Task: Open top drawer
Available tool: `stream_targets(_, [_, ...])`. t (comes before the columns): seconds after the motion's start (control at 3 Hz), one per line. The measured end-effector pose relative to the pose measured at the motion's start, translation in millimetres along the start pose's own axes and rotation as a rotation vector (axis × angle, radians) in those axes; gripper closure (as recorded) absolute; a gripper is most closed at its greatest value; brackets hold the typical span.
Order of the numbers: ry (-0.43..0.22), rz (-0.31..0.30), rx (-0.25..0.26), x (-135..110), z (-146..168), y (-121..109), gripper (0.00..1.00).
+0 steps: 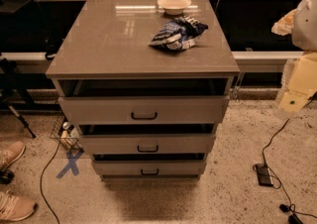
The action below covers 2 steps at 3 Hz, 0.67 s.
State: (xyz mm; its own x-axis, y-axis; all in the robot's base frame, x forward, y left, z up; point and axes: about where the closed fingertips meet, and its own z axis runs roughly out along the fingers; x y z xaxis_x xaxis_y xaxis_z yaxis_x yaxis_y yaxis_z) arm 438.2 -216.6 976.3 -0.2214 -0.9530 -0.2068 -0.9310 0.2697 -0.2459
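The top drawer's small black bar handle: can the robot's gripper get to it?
Probably yes. The pale gripper sits at the right edge, beside the grey cabinet, and nothing stands before the black bar handle on the grey-beige top drawer.

The gripper [297, 86] hangs at the right edge of the view, off the right side of the cabinet and apart from it. The glossy grey-brown cabinet top [114, 39] spreads out to the left of the gripper. A pale shallow bowl [174, 3] stands upright near the far edge of the top. A crumpled blue-and-white bag [177, 33] lies just in front of the bowl, on the half of the top nearer the gripper.
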Motion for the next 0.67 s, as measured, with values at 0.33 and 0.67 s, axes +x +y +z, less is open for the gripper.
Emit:
stream_targets(0.33, [0.000,0.000,0.000,0.0,0.0,0.0,0.00])
stream_targets(0.67, [-0.042,0.010,-0.017,-4.2,7.5,4.2,0.00])
